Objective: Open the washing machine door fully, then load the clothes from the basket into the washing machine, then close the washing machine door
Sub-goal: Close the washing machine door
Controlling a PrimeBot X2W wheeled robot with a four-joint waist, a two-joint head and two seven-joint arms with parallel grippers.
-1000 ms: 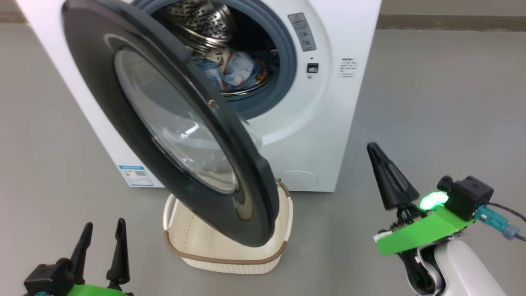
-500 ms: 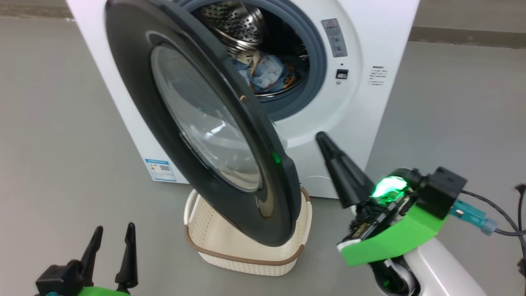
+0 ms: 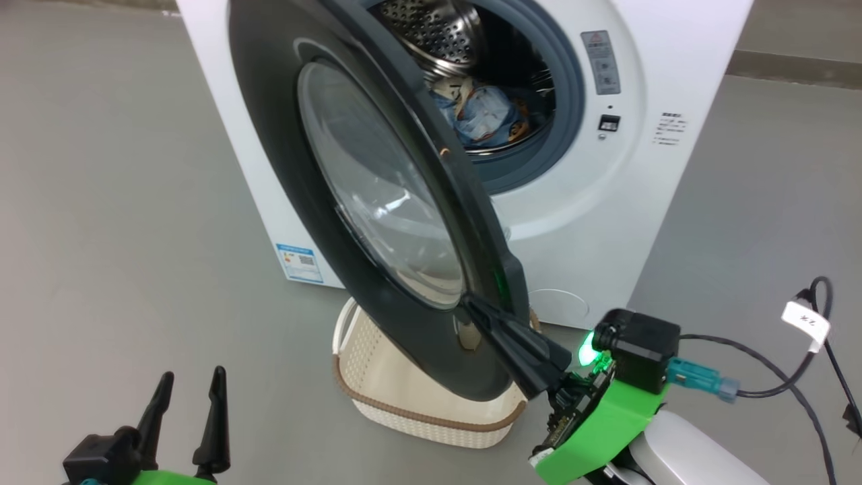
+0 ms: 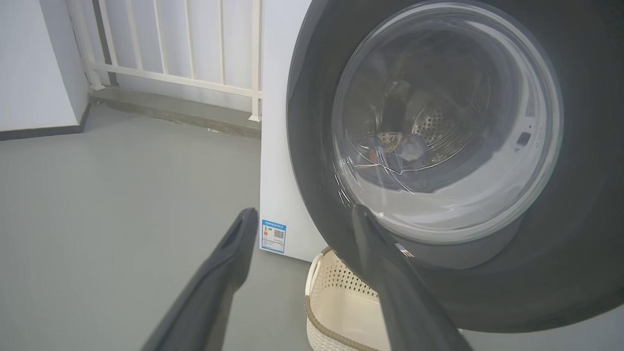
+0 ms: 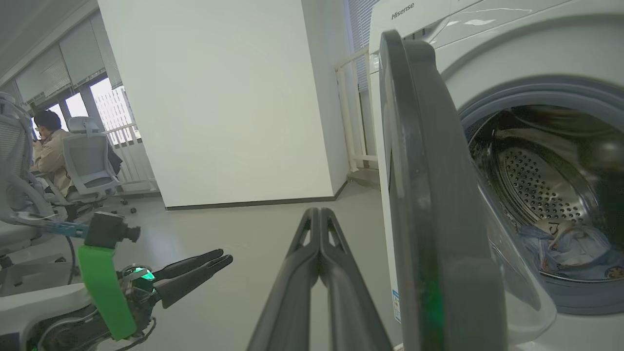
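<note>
At lower right of the head view, the right gripper point(image 3: 475, 306) is extended up and to the left from its pale forearm point(image 3: 680, 451). Its fingers are pressed together with nothing between them. Its tip is seen over the lower outer rim of the washing machine door point(image 3: 283, 135); contact cannot be confirmed. From the right wrist view, the closed fingers are placed on the door's outer side, just beside its edge. The left gripper point(image 3: 190, 397) is held low at lower left, fingers pointing up and spread wide, holding nothing, well apart from the door. The door is noted part-way open, swung out from the washing machine point(image 3: 606, 222). The clothes point(image 3: 481, 118) are bunched at the bottom of the steel drum point(image 3: 431, 27), blue with orange-brown print. The basket point(image 3: 431, 421) is set on the grey floor point(image 3: 101, 236) before the machine, under the door's lower edge; the part of its inside not hidden by the door shows plain cream plastic. Compared with one second ago, the right gripper, then upright over the floor well to the right of the door, is now brought to the rim. The whole head view is shifted, so the camera has moved. Door angle and left gripper appear unchanged.
</note>
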